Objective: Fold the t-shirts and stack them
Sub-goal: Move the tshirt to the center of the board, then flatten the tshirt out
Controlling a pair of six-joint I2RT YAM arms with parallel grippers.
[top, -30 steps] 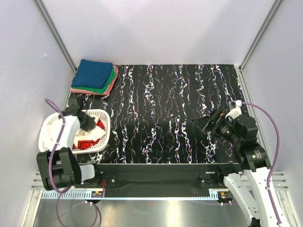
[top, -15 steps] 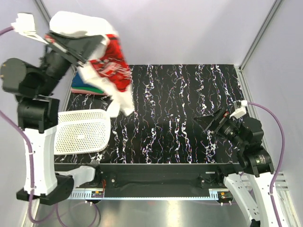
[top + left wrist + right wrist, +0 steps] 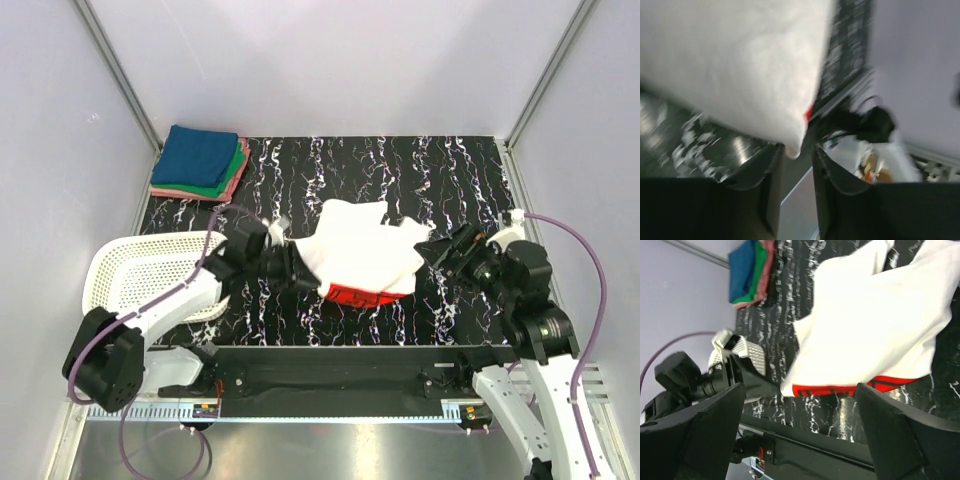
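The white t-shirt (image 3: pixel 360 248) lies crumpled mid-table, its long axis running left to right and its red print (image 3: pixel 358 295) peeking out under the near edge. The left gripper (image 3: pixel 797 155) stands narrow around the shirt's left corner, though I cannot tell whether it is pinching. The right gripper (image 3: pixel 800 390) gapes wide just beside the shirt's right end.

Saw the white t-shirt (image 3: pixel 360 248) lying crumpled and unfolded in the middle of the table (image 3: pixel 400 180), a strip of its red print (image 3: pixel 355 295) peeking out under the near edge. Found the blue t-shirt (image 3: pixel 200 155) folded atop the green t-shirt (image 3: pixel 237 165) and the pink t-shirt (image 3: pixel 232 190), stacked at the far-left corner, well apart.
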